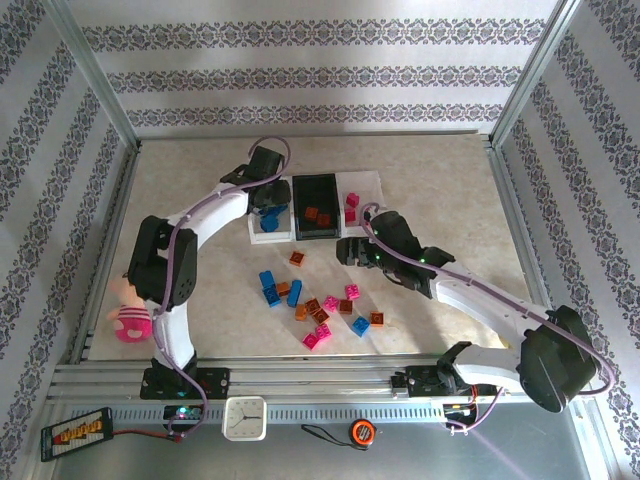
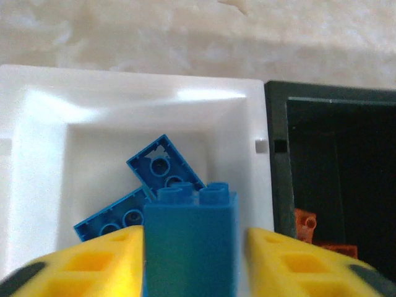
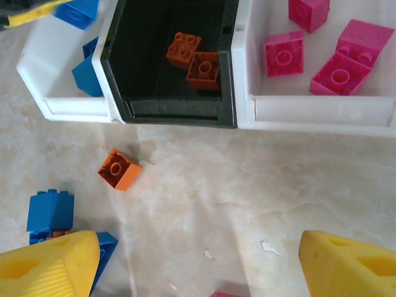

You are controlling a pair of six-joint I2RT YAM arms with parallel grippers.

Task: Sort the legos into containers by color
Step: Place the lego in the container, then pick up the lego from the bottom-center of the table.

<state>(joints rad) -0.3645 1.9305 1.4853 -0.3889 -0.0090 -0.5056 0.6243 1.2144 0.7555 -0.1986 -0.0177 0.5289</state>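
Already binned, two blue bricks [image 2: 164, 166], two orange bricks [image 3: 184, 48], four pink bricks [image 3: 284, 54]

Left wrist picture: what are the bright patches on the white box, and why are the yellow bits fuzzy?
Left wrist view: those are glare, light bouncing off the glossy wall of the white bin; the yellow fingers and the blue brick clamped between them look soft, probably too close to the lens. Right wrist view: the right gripper's fingers look fairly sharp.

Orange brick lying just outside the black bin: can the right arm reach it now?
Probably yes: the orange brick sits alone on bare table, the open right end effector hovering close by.
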